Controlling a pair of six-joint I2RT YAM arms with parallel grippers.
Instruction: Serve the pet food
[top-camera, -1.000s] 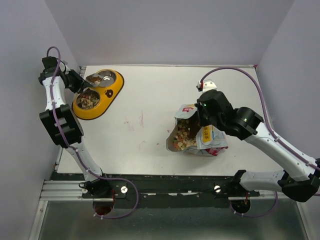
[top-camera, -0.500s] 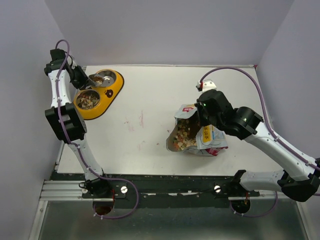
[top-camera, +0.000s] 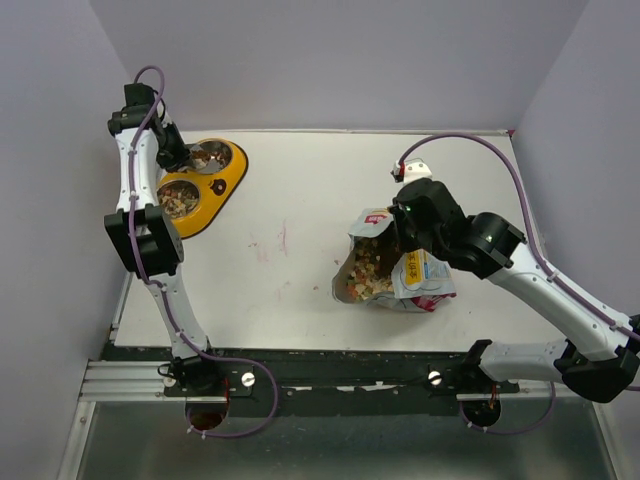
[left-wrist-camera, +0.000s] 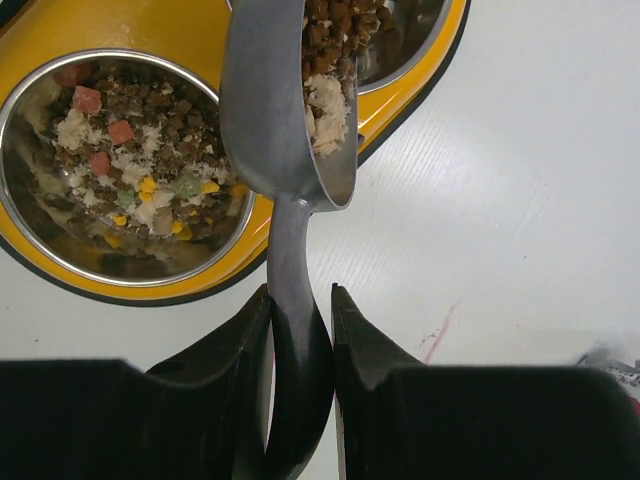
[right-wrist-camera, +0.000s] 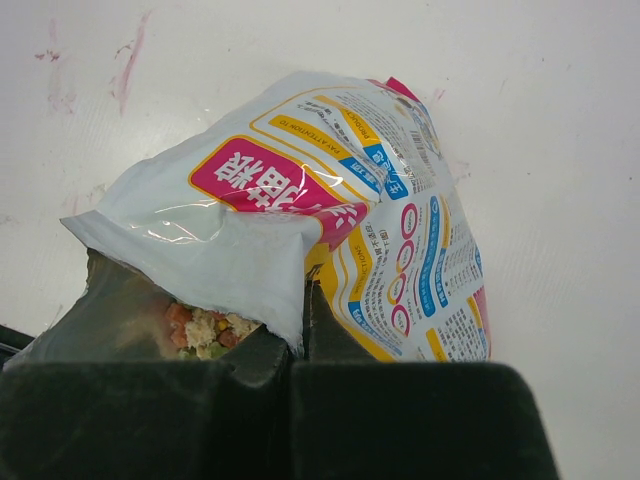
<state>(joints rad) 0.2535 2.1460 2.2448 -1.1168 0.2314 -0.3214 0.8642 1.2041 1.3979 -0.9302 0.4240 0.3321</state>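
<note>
1. While the left gripper (left-wrist-camera: 300, 320) was clenched on the handle of the scoop (left-wrist-camera: 285, 120), the scoop's long axis ran straight out ahead of the fingers. Its pan was rolled onto its side, with the open face turned toward the second cup (left-wrist-camera: 405, 40) of the yellow double bowl (left-wrist-camera: 180, 25).
2. Loaded in the pan, the kibble (left-wrist-camera: 322, 70) lay ahead of the gripper, just over the yellow bridge and the rim of that second cup. I judged that a further roll of the wrist toward that side would tip it in.
3. Beside it, the filled cup (left-wrist-camera: 130, 170) already held a mixed heap of brown, red, yellow and pale pieces, so serving looked partly done.
4. How much sat in the second cup could not be told, since the scoop hid most of it.
5. Across the table (top-camera: 300, 200), well apart from the bowl, the right gripper (right-wrist-camera: 297, 345) was shut tight on the torn rim of the pouch (right-wrist-camera: 350, 210). It held the mouth open, with more food showing inside.
6. The left arm was plainly the nearer one to the bowl, and the right arm was nowhere close. The risk I saw was pieces spilling over the yellow rim onto the table.
</note>
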